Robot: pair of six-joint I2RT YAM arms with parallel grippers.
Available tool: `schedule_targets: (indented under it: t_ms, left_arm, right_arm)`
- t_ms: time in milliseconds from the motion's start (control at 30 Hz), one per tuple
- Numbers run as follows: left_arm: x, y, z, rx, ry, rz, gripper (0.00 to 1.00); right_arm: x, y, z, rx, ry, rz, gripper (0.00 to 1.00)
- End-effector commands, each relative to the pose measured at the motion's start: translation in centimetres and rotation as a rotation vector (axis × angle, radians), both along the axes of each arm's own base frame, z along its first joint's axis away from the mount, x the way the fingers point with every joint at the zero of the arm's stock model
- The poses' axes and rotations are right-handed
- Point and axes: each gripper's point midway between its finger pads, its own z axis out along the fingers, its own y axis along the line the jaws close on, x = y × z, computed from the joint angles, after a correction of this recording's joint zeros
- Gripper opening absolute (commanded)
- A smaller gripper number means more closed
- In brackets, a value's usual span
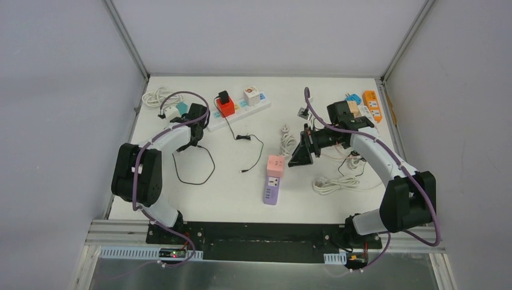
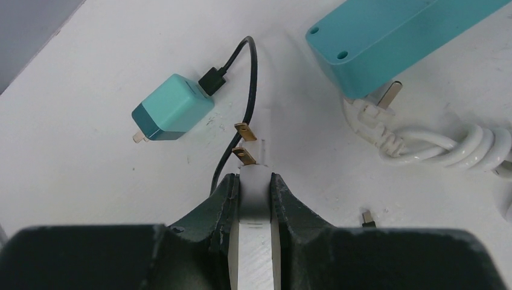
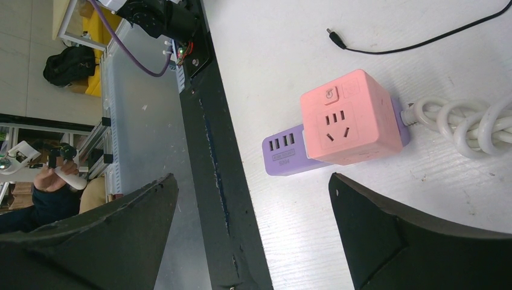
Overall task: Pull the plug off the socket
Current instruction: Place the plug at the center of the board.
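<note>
My left gripper (image 2: 253, 176) is shut on a white plug (image 2: 256, 193) whose two brass prongs (image 2: 244, 142) stick out free above the table. In the top view this gripper (image 1: 194, 122) sits just left of the white power strip (image 1: 241, 111), which carries a red plug (image 1: 226, 106) and a white cube adapter (image 1: 252, 95). My right gripper (image 1: 300, 156) is open and empty, hovering right of the pink cube socket (image 1: 276, 165) on the purple strip (image 1: 271, 191). Both also show in the right wrist view, the pink cube (image 3: 353, 118) and the purple strip (image 3: 284, 156), ahead of the wide-open gripper (image 3: 252, 178).
A teal adapter (image 2: 172, 109) with a black cable (image 2: 249, 72) lies ahead of the left gripper, beside a teal socket block (image 2: 386, 36) and a coiled white cord (image 2: 447, 145). White cord coils (image 1: 336, 183) and orange sockets (image 1: 372, 103) lie at the right.
</note>
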Motion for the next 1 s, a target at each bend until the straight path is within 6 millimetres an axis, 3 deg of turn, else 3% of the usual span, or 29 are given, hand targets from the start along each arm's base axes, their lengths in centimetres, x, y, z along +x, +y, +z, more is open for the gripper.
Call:
schedule_targets:
  t_ms: [0,100,400,633,767,967]
  left_arm:
    - [-0.8,1.4,0.9,0.047,0.050,0.098,0.13]
    - [-0.9,1.8,0.8,0.062,0.085,0.143,0.17]
    - [-2.2,2.6,0.8,0.089,0.122,0.224,0.49]
    - [-2.9,2.8,1.4,0.079,0.081,0.238,0.60]
    - [-3.0,1.6,1.8,-0.001,0.032,0.174,0.65]
    - [-3.0,-0.3,4.3,-0.126,-0.138,0.056,0.92]
  right_arm:
    - [0.6,0.1,2.5,0.036,-0.099,0.008,1.00]
    - [0.5,0.0,2.4,0.035,-0.100,0.008,1.00]
    - [0.5,0.0,2.6,0.034,-0.108,0.010,1.00]
    - [0.4,-0.1,2.6,0.033,-0.112,0.010,1.00]
    - [0.4,-0.1,2.6,0.032,-0.113,0.012,1.00]
    - [0.4,-0.1,2.6,0.029,-0.117,0.015,1.00]
